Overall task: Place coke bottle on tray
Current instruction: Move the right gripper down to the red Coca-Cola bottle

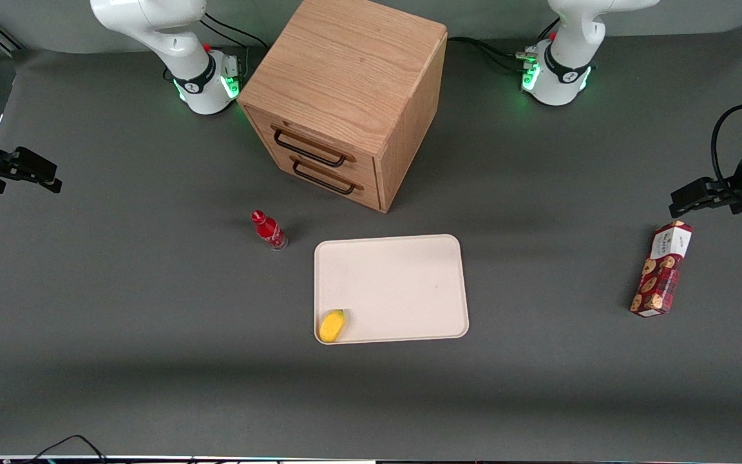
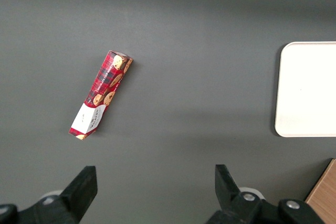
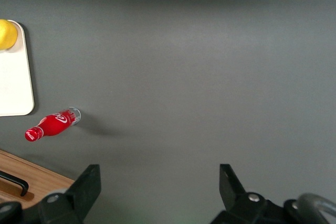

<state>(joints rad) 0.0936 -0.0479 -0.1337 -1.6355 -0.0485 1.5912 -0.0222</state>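
A dark grey worktop [image 1: 120,309] fills the front view, with a light wooden drawer cabinet [image 1: 345,96] at the upper centre of the frame, its two dark-handled drawers facing the camera at an angle. Just below the cabinet, near the middle of the frame, lies the tray [image 1: 403,283], a flat cream rectangle with rounded corners and a low rim. A small yellow fruit [image 1: 332,325] rests in the tray's lower-left corner, touching the rim. The coke bottle [image 1: 268,230] stands upright on the worktop just left of the tray's upper-left corner, close to it but not touching, and in front of the cabinet's drawers; it is slim and red with a red cap, white lettering and a clear base. At the right edge of the frame, toward the parked arm's end of the worktop, a red cookie box [image 1: 661,269] lies well apart from everything else. The claw [image 1: 29,174] hangs at the left edge of the frame, well apart from the bottle. From the right wrist camera its two dark fingers [image 3: 86,187] are spread wide with only bare worktop between them, gripping nothing, and the bottle [image 3: 52,124], the tray's corner [image 3: 16,87] and the fruit [image 3: 7,33] all show some way off from the fingers.
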